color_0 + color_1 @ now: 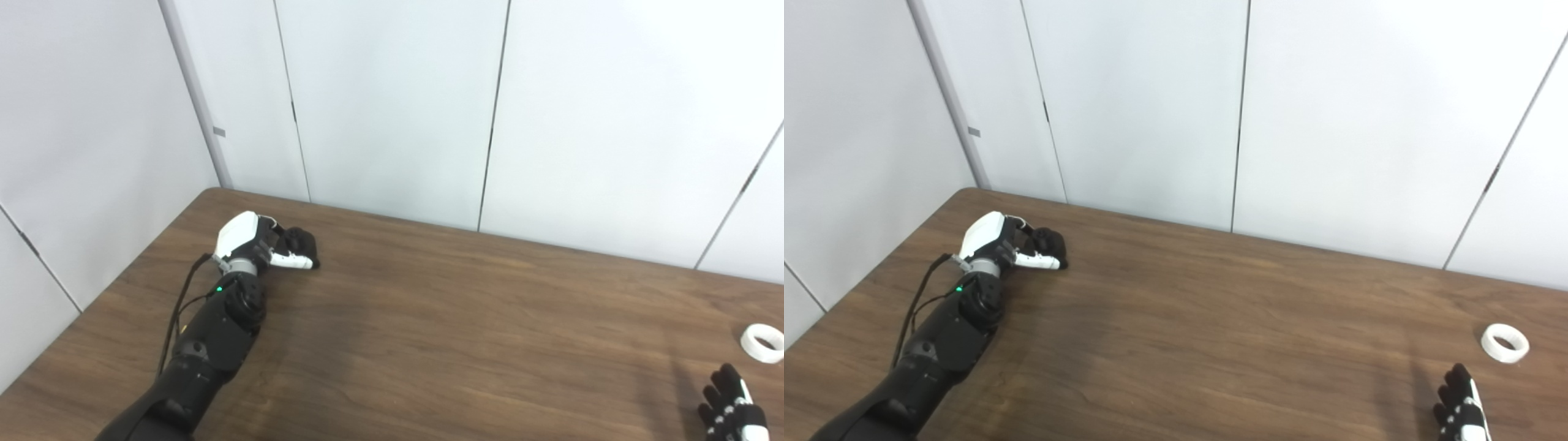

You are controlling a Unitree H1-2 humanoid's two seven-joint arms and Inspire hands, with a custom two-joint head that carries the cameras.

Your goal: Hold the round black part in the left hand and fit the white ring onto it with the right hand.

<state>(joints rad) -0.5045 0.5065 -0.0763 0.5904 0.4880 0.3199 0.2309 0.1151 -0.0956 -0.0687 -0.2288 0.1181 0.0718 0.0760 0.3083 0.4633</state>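
The round black part (1048, 242) is sitting in the closing left robot hand (1013, 248); the white ring (1505, 343) is lying untouched beside the spread, empty right robot hand (1461, 410).

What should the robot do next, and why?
Probably reach the right hand forward to the white ring. The ring lies on the table just beyond that hand, untouched, and the hand's fingers are apart and hold nothing. The left hand, far across the table, already seems wrapped around the black part.
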